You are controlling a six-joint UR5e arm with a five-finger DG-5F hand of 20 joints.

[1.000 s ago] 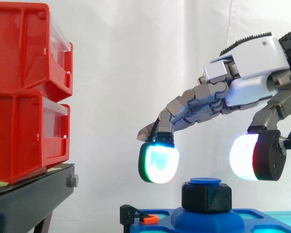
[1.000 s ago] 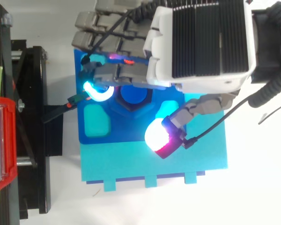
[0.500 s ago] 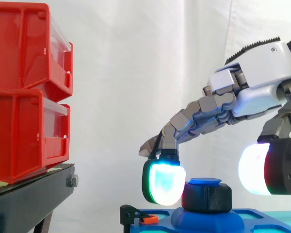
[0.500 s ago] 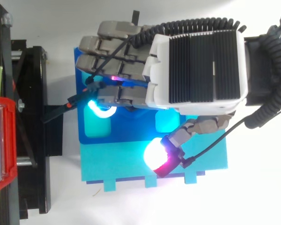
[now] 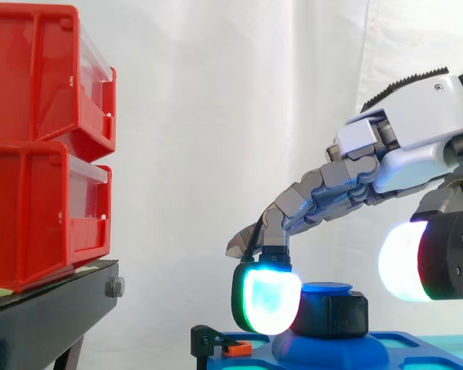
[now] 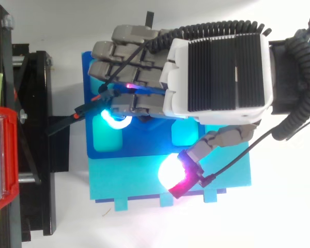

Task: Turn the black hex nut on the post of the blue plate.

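Nut (image 5: 333,314) sits on the post (image 5: 328,288), whose blue cap stands just above it. Both rise from a domed boss at the middle of the blue plate (image 6: 144,147). The plate lies on a cyan base (image 6: 134,181), just beside the black stand (image 5: 46,316) that carries the red bins (image 5: 38,139).

Hand (image 5: 405,146) reaches in from the right, palm down over the post, and is wide open. The fingers run out nearly straight and slope down. One glowing fingertip (image 5: 268,301) is low at the nut's left side. The thumb pad (image 5: 401,262) hangs higher on the right, well apart from the nut. Judgement: the spread is there to bracket the nut from opposite sides. The finger is already at flat height and the thumb is not yet brought in, so no pinch is made.

Hard to tell:
- The fingertip overlaps the nut's left edge in the side view, so contact or a small gap cannot be settled.
- From above, the fingers cover the nut and post, leaving a cyan glow at the plate's left pocket.
- Plate's lower edge is cut off in the side view, as is the wrist at right.
- A small black clip with an orange tab (image 5: 216,343) sits at the plate's left corner; purpose unclear.
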